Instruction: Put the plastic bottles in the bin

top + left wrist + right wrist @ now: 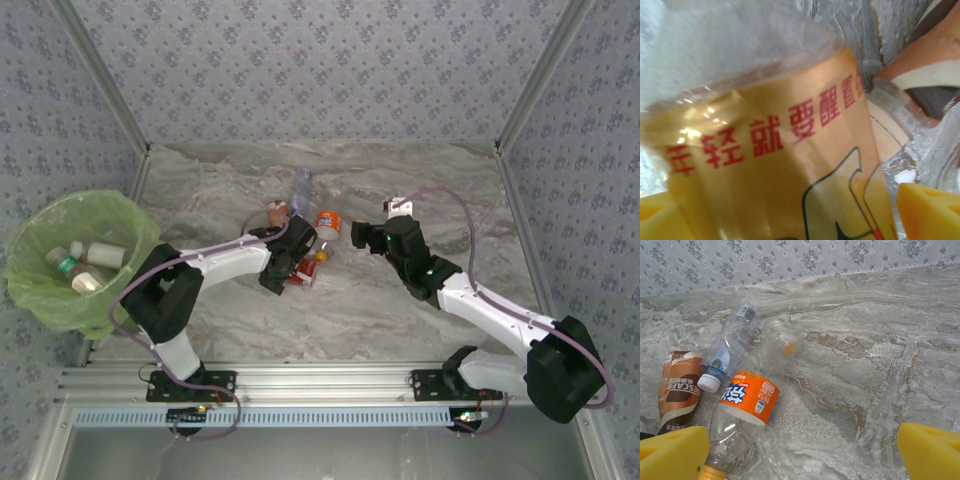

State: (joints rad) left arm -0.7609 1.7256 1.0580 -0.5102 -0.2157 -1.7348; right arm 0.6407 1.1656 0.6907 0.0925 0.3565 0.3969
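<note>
The bin (30, 285), with bottles (85, 265) already inside, lies at 9 o'clock from the left gripper (790, 220). Its jaws straddle a yellow-labelled bottle (770, 165); clamping contact cannot be determined. The right gripper (802, 455) is spread wide and empty. The orange-labelled bottle (747, 397) lies at its 10 o'clock, with its long axis running from 7 to 1 o'clock.

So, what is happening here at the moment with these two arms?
The green-lined bin holds several plastic bottles already. The left end effector has a yellow-labelled bottle between its fingers; whether it grips is unclear. The right end effector hovers open above the table, near an orange-labelled bottle, a clear bottle and a brown bottle lying there.
</note>
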